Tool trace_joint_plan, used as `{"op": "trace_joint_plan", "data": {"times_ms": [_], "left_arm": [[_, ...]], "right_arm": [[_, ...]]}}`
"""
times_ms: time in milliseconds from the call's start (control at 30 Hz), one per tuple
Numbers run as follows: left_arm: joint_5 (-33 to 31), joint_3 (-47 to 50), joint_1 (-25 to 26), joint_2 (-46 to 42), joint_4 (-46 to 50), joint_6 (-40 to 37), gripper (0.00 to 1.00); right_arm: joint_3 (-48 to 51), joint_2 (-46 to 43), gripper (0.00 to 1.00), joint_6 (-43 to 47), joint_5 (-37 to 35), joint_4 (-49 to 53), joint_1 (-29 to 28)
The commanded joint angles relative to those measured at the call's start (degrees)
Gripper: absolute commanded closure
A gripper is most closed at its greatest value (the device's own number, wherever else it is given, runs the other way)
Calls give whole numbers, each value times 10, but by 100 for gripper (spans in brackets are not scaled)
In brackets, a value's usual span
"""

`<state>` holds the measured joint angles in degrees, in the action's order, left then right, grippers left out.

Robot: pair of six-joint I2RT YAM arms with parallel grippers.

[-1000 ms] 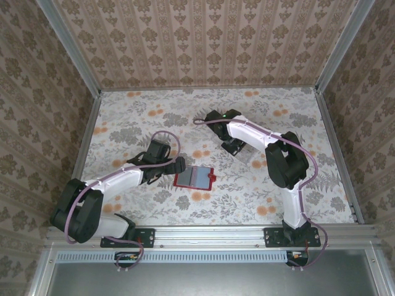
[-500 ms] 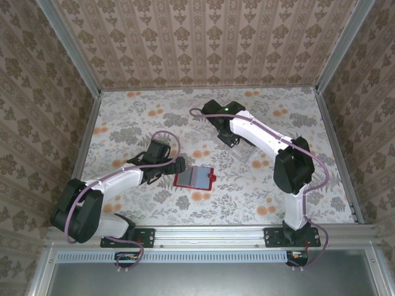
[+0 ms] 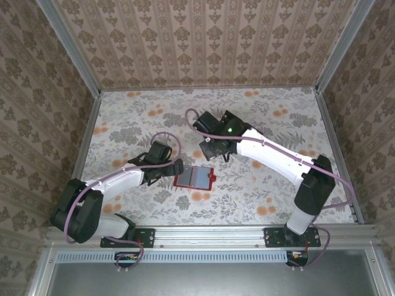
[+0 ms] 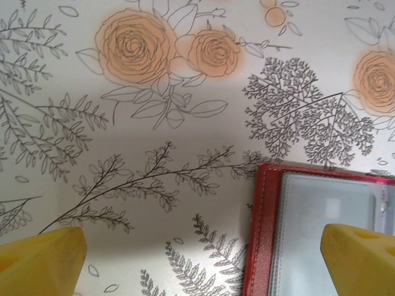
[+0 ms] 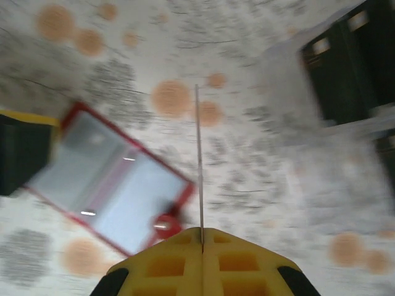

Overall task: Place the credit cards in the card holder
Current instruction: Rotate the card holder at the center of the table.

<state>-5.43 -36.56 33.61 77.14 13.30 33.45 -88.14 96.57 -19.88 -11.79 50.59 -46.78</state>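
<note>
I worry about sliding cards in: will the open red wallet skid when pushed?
Probably skids: the card holder lies flat, open, on the smooth-looking table. It looks thin, so likely light. The open left gripper straddling its edge might brace it.

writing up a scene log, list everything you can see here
card holder: one, red, open flat mid-table
credit card: one, seen edge-on so colour unclear, pinched in the right gripper
black cards: number unclear, black, in the clear tray
clear tray: one, clear, apart from the card holder
table: one, pale floral
left gripper: yellow fingers, open, astride the card holder's left edge
right gripper: yellow fingers, shut on the credit card
</note>
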Motion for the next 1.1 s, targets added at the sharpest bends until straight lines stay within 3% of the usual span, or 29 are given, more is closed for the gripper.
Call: {"op": "trace_joint_plan", "data": {"times_ms": [0, 133, 333, 1067], "left_arm": [[-45, -14, 6, -15, 35, 21, 0], [-59, -10, 8, -25, 42, 31, 0], [-53, -9, 10, -30, 43, 32, 0], [-47, -5, 13, -32, 35, 24, 0]], "right_arm": [[94, -35, 100, -187, 116, -161, -2], [187, -51, 100, -311, 134, -282, -12], [244, -41, 100, -398, 131, -349, -30], [290, -9, 100, -415, 142, -356, -46]]}}
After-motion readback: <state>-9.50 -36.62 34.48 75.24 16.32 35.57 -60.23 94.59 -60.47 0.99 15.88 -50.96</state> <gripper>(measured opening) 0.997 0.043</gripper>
